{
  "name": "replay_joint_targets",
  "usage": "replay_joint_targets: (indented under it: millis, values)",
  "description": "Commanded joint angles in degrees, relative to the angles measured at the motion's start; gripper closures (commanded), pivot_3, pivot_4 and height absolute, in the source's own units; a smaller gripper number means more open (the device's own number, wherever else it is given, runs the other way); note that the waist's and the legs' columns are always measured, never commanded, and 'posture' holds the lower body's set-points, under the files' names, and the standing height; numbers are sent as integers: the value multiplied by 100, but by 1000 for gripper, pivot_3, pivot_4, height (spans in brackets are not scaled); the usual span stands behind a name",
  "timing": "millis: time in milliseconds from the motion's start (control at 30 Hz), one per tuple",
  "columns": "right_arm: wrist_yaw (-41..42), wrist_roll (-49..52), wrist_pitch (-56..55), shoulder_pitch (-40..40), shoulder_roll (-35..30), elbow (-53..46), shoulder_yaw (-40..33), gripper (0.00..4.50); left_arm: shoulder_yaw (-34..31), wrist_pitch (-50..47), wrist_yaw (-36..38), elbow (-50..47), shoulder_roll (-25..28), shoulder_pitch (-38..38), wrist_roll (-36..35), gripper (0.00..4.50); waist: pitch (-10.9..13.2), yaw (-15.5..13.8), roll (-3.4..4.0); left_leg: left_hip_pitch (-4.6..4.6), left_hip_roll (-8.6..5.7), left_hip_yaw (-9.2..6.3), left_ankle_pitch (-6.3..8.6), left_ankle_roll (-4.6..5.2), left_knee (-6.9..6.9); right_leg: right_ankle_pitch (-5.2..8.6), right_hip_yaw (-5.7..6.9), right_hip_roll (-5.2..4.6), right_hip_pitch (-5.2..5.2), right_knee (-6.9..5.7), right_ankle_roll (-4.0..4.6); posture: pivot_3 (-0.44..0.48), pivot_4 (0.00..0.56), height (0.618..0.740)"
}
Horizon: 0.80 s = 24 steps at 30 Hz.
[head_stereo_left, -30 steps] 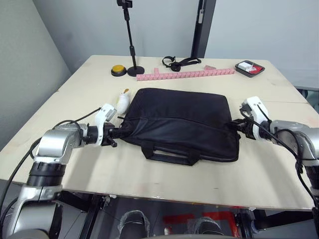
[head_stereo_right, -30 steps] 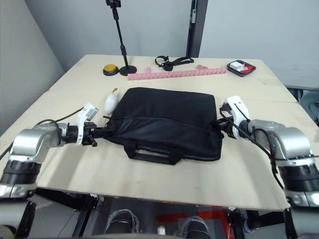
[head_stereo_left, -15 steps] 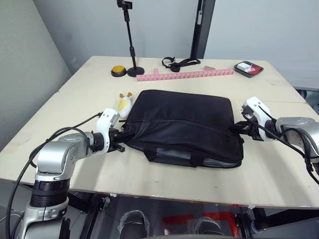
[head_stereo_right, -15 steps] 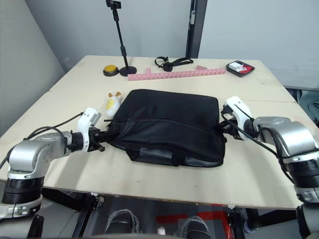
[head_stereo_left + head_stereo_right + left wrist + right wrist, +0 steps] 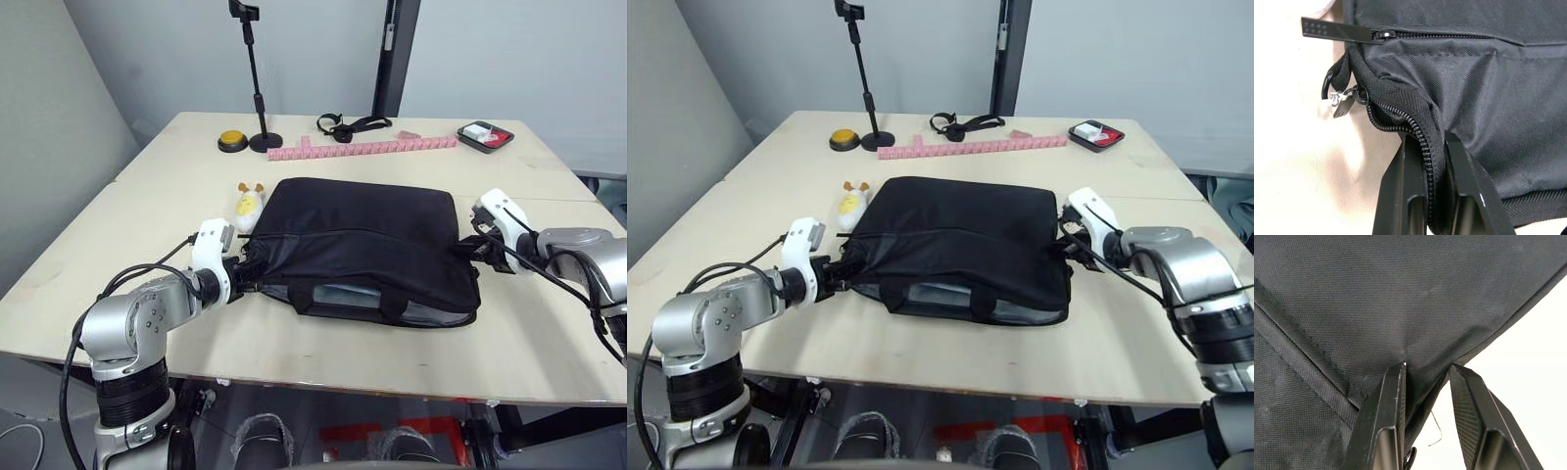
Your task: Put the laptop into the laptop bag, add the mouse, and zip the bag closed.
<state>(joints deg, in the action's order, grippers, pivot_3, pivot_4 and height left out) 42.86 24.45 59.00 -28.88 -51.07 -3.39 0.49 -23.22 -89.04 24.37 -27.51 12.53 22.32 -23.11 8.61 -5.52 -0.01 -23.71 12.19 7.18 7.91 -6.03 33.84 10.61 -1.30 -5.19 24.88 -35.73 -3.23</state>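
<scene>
Left pincer (image 5: 1425, 147) and right pincer (image 5: 1426, 369) each clamp opposite ends of the laptop bag (image 5: 362, 245)

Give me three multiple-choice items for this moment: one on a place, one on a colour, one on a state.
1. Where does the left gripper hold the laptop bag?
A. at a strap handle
B. at the zippered edge of its left corner
C. at the middle of the top panel

2. What colour is the long toothed strip lying beyond the bag?
A. pink
B. green
C. blue

3. How is the bag's near long side?
A. zipped flat
B. gaping open
C. folded under

Answers:
1 B, the left wrist view shows both fingers pinching the zipper seam by the corner.
2 A, it shows pink on the table.
3 B, a pale interior shows under the lifted flap, below the handle.
</scene>
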Motion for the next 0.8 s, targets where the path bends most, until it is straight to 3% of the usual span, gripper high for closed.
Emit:
replay_joint_targets:
  millis: [33,267,300,433,600,700,800]
  values:
    - [397,251,-165,-326,200,-144,15,2560,255,-301,265,-330,-13,113,-526,3568,0,14,0,0,0,1,0,1,0,0,0,0,1,0,0,0,150,739]
    - [551,236,-123,-581,203,63,-120,199,225,-346,877,-343,771,312,-1317,1119,0,-47,-1,-2,1,-2,-1,3,4,0,3,0,3,-7,0,0,150,739]
    - [600,261,-119,-600,162,63,-149,31,194,-346,1065,-324,1045,279,-1493,870,1,-61,-2,-6,-1,-2,0,6,6,0,5,-3,1,-3,1,0,150,739]
    - [748,287,-101,-739,-76,6,-299,31,127,-73,2084,-157,2517,-16,-2100,870,0,-39,1,-33,2,-3,-2,10,4,-2,8,2,30,-3,4,0,150,739]
    - [963,491,-38,-913,-310,-26,-535,31,492,1412,3214,423,4077,-618,-1887,870,-1,3,2,-24,3,3,2,3,-4,0,4,2,27,1,1,0,150,739]
    - [1310,667,-156,-740,-527,-243,-692,31,467,2193,3865,786,4488,-740,-1917,870,-1,-19,2,-12,3,5,3,1,-2,0,1,0,17,0,1,0,150,739]
    - [1752,976,-355,-397,-770,-601,-1048,31,265,3294,4444,1197,4556,-730,-1813,870,-1,-61,2,-10,2,5,4,1,-2,0,2,-2,13,2,1,0,150,739]
